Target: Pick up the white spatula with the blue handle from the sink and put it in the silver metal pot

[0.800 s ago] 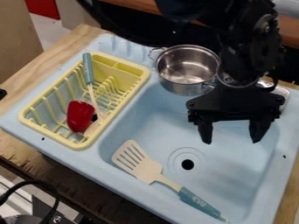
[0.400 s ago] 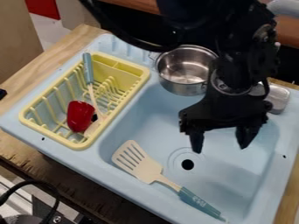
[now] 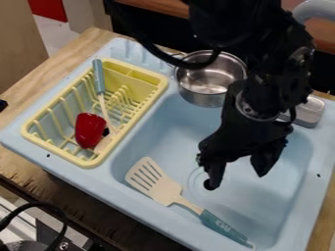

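At the near side, you have a slotted spatula (image 3: 171, 194) in the sink (image 3: 154, 142). Beyond it, your end effector (image 3: 237, 180) is wide open and holds nothing. Relative to the earlier frames, it has rotated and shifted toward the spatula. Farther back sits a metal pot (image 3: 206, 94).

One camera looks down at a slant over the sink (image 3: 163, 142).

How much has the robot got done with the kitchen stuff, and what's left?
The red thing and a blue-handled utensil are in the yellow rack, so that part looks done. The open hand holds nothing over the sink. The slotted spatula lies in the sink, so it may be what's left.
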Available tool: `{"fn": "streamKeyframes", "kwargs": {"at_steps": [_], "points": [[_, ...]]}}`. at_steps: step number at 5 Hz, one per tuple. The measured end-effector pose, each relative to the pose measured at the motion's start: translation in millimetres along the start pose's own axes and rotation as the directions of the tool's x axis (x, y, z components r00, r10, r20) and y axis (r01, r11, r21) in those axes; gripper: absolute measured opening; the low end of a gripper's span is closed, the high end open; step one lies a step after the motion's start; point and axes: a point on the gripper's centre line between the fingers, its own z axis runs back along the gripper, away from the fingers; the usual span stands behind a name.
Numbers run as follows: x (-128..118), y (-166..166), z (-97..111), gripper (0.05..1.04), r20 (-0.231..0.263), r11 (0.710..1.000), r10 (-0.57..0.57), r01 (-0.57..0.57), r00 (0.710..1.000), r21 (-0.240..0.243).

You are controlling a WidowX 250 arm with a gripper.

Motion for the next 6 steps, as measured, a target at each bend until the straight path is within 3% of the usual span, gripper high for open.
{"fn": "streamKeyframes", "kwargs": {"at_steps": [1,3,4,5,6], "points": [[-0.8,7.3,-11.3,0.999,0.039,0.998,0.063,-0.062,0.997,-0.016],[-8.9,16.4,-23.5,0.999,0.100,0.967,0.254,-0.251,0.962,-0.037],[-14.2,15.9,-32.7,0.999,0.077,0.951,0.303,-0.307,0.950,0.044],[-18.6,16.4,-39.0,0.999,0.065,0.927,0.359,-0.364,0.931,0.091],[-21.3,21.0,-43.6,0.999,0.076,0.919,0.382,-0.388,0.921,0.076]]}}
